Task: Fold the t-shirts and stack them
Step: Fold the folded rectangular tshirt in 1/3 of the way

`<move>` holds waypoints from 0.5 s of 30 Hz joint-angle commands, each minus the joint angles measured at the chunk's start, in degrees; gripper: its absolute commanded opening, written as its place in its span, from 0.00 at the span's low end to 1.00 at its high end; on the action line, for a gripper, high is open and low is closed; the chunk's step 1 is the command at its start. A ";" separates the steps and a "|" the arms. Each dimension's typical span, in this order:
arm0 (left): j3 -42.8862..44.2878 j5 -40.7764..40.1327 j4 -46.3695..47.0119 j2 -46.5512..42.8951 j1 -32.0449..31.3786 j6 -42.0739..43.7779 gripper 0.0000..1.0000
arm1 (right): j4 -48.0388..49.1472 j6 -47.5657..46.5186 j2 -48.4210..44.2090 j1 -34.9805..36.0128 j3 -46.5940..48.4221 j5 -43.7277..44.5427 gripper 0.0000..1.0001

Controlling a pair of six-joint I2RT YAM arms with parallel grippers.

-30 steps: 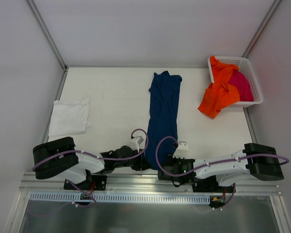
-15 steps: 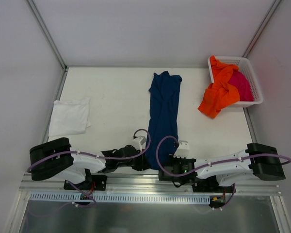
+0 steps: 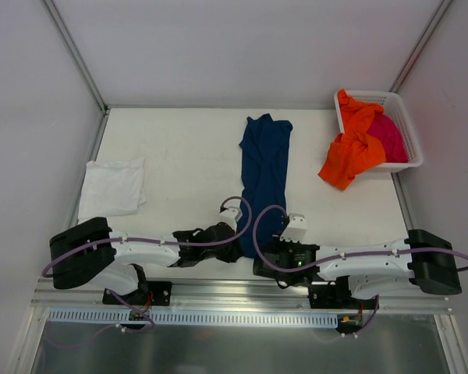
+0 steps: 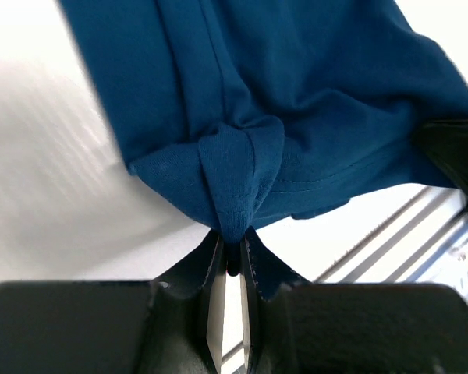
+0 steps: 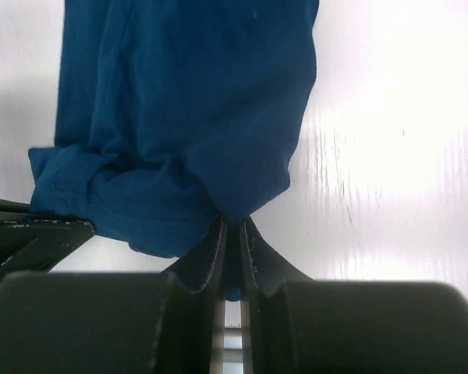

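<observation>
At far left: white t-shirt [image 3: 111,189] lies folded flat on the surface [image 3: 187,148].
Left jaws: clenched on the navy t-shirt [image 4: 296,93] at one near hem corner, cloth pinched into a peak.
Centre: navy t-shirt stretches away from you; soft, limp, light knit, so lift it by both hem corners.
Right jaws: clenched on its other hem corner.
Far right: orange t-shirt [image 3: 351,148] drapes over the lattice basket [image 3: 405,117] rim; magenta t-shirt [image 3: 388,134] inside.

The left hand [image 4: 231,249] has reached slightly farther away and pinched shut on the navy t-shirt [image 4: 281,93] at its near hem
</observation>
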 commanded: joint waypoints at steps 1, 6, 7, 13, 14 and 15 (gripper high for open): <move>2.79 -5.68 -6.60 -2.82 1.39 2.28 0.06 | -2.56 -6.09 -0.28 -2.65 3.86 4.25 0.01; 6.39 -6.48 -9.51 -4.58 3.84 5.26 0.08 | -0.81 -13.20 -0.45 -8.09 6.24 5.05 0.01; 7.79 -6.21 -9.77 -4.41 5.07 5.79 0.08 | -0.02 -14.62 -0.45 -8.98 6.33 4.70 0.00; 13.33 -4.72 -10.13 -0.20 9.91 9.83 0.08 | 5.69 -24.36 1.56 -16.54 7.82 2.42 0.01; 14.99 -4.02 -10.13 0.77 11.65 10.27 0.08 | 7.70 -25.78 2.09 -17.50 8.00 2.07 0.01; 15.01 -3.49 -10.13 2.43 12.63 11.23 0.08 | 8.68 -27.18 2.62 -19.43 8.18 1.54 0.01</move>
